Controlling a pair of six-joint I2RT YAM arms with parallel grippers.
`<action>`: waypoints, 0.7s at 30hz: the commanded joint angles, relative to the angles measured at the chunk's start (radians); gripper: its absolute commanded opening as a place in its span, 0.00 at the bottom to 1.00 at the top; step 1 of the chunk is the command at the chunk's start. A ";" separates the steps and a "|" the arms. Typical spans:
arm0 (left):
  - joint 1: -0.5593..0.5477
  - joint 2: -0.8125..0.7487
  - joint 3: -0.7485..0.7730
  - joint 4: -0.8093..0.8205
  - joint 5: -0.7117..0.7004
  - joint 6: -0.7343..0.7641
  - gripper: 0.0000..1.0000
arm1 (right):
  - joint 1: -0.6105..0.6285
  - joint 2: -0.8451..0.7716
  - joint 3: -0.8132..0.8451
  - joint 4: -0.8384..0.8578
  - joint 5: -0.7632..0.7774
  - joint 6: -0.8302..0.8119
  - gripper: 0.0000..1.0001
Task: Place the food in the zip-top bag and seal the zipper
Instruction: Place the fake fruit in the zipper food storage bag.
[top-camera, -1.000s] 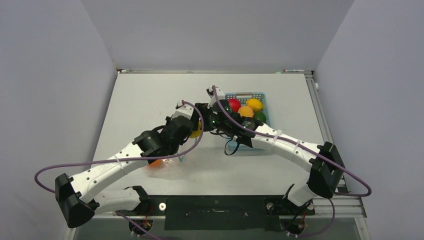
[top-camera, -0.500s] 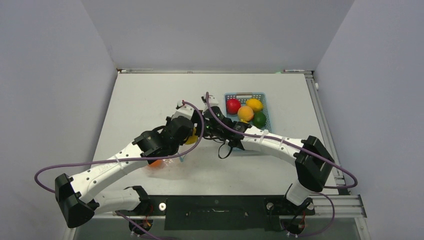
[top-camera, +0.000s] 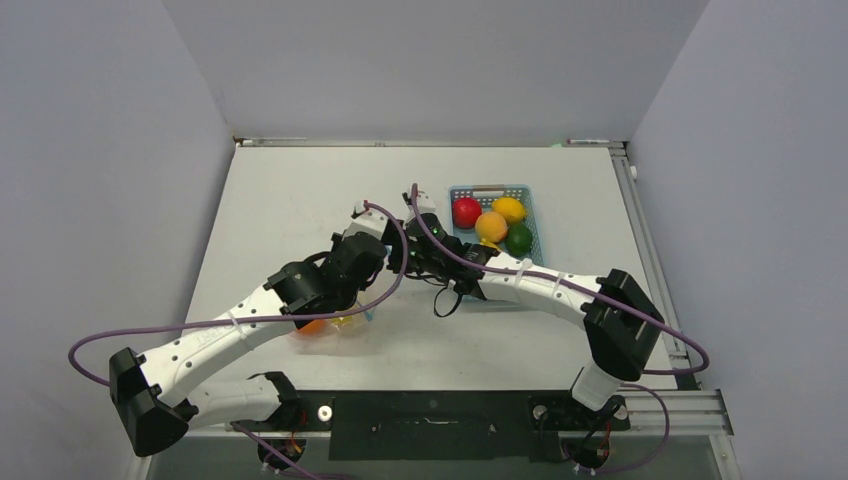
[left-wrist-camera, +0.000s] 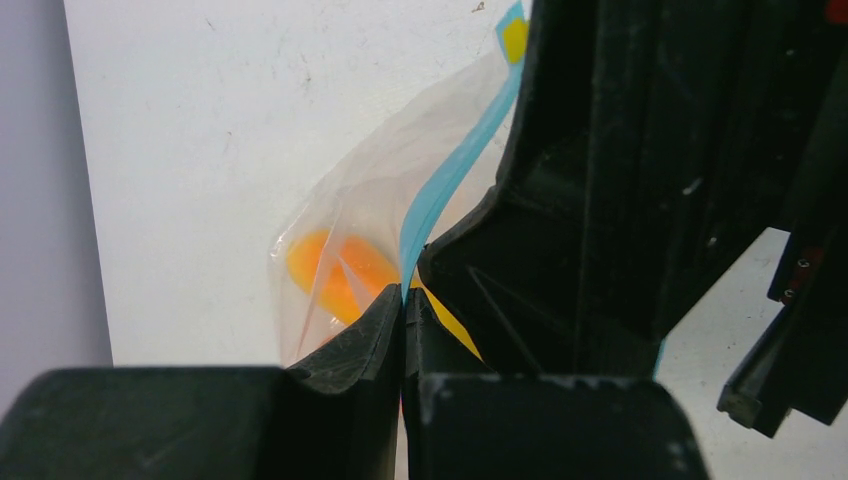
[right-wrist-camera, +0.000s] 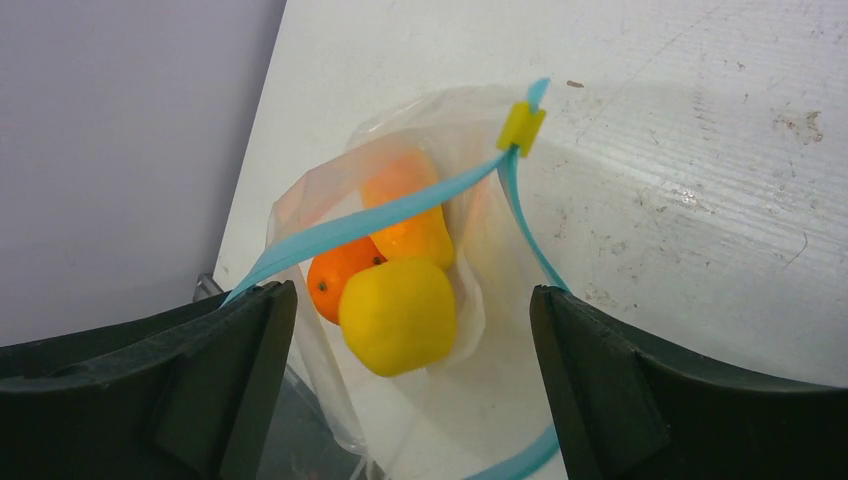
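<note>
Filling step: the left pincer (left-wrist-camera: 403, 330) is clenched on the light-blue zipper strip (left-wrist-camera: 445, 185) of the clear crinkly bag (right-wrist-camera: 300, 215), and the right pincer (right-wrist-camera: 405, 300) hangs released above. The next move is probably to fetch plastic fruit (top-camera: 491, 227) from the light-blue basket (top-camera: 490, 189) at two o'clock.

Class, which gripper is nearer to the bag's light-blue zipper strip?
Left. The left gripper is shut on the zipper, touching it. The right gripper hangs open over the zip-top bag, gripping nothing.

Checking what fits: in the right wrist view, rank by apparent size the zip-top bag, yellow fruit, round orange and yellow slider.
zip-top bag
yellow fruit
round orange (partly hidden, so unsure)
yellow slider
</note>
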 joint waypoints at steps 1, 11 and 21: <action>-0.002 -0.020 0.008 0.027 -0.004 0.003 0.00 | 0.004 -0.024 -0.006 0.053 0.006 0.002 0.90; -0.002 -0.015 0.007 0.026 -0.007 0.003 0.00 | 0.000 -0.082 -0.012 -0.018 0.053 -0.048 0.91; -0.001 -0.009 0.007 0.029 -0.006 0.001 0.00 | -0.050 -0.222 -0.069 -0.141 0.177 -0.111 0.92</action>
